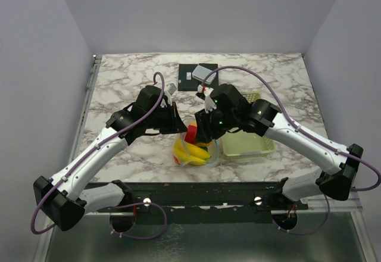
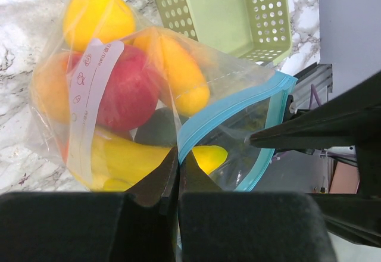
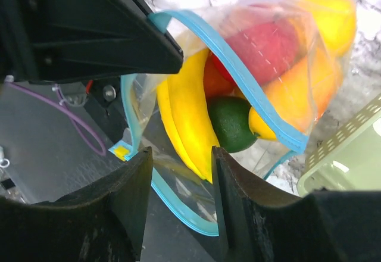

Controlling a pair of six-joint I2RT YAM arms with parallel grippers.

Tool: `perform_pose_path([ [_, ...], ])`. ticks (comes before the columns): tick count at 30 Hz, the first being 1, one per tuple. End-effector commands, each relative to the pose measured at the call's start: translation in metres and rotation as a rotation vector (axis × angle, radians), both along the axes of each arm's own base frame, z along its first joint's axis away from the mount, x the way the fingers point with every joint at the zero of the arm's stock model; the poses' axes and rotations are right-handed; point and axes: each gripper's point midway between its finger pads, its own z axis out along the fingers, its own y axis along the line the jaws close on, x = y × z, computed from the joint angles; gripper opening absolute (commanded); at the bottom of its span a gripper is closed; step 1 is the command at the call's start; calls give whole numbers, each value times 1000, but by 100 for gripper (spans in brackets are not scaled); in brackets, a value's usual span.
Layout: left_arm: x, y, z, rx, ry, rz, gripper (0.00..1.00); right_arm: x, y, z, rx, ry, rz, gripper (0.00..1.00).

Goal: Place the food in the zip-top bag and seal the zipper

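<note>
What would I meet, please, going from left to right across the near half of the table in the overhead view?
The left arm's jaws, shut on the bag's mouth → the clear bag holding the toy fruit → the green basket. The right arm's jaws overlap the bag, so I leave them out.

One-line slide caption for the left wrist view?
Left end effector pinches the open zip-top bag at its zipper, food inside.

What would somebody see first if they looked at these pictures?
A clear crinkly plastic bag stuffed with bright toy fruit, a red apple and a yellow banana among them, lies at the near edge of the marble table. The left gripper pinches its light blue zipper strip. A pale green slotted basket sits just right of it.
</note>
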Motion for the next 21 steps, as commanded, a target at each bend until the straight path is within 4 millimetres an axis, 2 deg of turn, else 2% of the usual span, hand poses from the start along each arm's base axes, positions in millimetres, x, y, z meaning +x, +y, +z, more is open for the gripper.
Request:
perform_pose_path([
  [1,3,-2,8,-5,-25,-9,0,-15,5,-26,-31,78,62,49],
  [7,3,-4,9,-7,-23,-13,0,-17,12,-57,-79,112,68,49],
  [12,3,-4,9,-9,-20,-17,0,-15,19,-81,-97,125,67,54],
  [21,1,-4,9,-15,-16,-20,0,-11,30,-98,-81,117,94,60],
])
